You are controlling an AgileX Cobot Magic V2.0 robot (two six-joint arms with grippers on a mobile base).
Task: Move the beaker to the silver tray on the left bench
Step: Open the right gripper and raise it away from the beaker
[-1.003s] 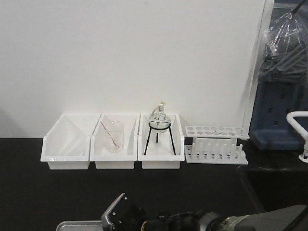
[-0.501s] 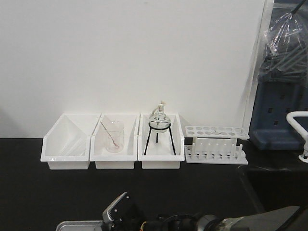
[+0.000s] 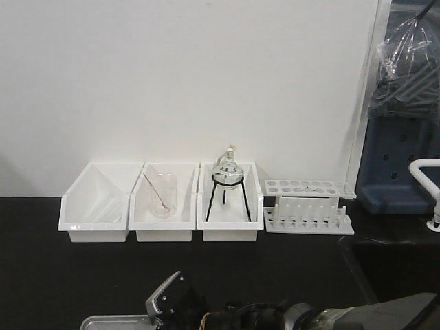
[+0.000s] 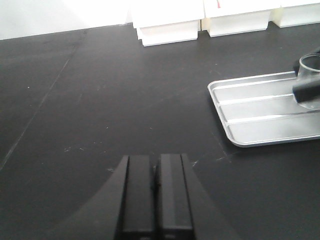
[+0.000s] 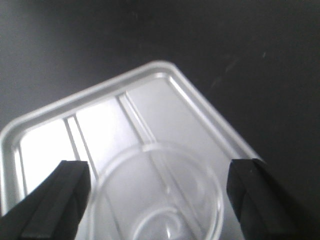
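Beaker: the beaker [image 5: 157,197] sits low in the centre of the right wrist view, its round clear rim seen from above, with the silver tray's ribbed floor showing through the glass. In the left wrist view it [image 4: 311,80] is cut by the right edge of the frame, over the tray's far end.
Right gripper: the right gripper [image 5: 159,196] has 1 dark finger on each side of the beaker. The fingers look spread a little wider than the rim, and I cannot tell whether they are pressing the glass or just apart from it.
Silver tray: the silver tray [image 4: 250,112] lies at the right of the left wrist view on the black top of the left bench [image 4: 125,100]. Only a sliver of its rim [image 3: 110,321] shows at the bottom edge of the front view.
Contact: whether the beaker's base rests on the tray floor or hangs just above it is not shown.
Step in hand, judged: setting the beaker down inside the tray and letting go.
Doing it well: keep the beaker upright, seat the base flat between 2 ribs instead of on 1, open the fingers evenly, then lift straight up so neither finger drags the rim.
Left gripper: the left gripper [image 4: 152,197] is at the bottom centre of its view with jaws pressed together on nothing, well apart from the tray.
Background: 3 white bins [image 3: 161,203] stand along the wall, clear of the work.
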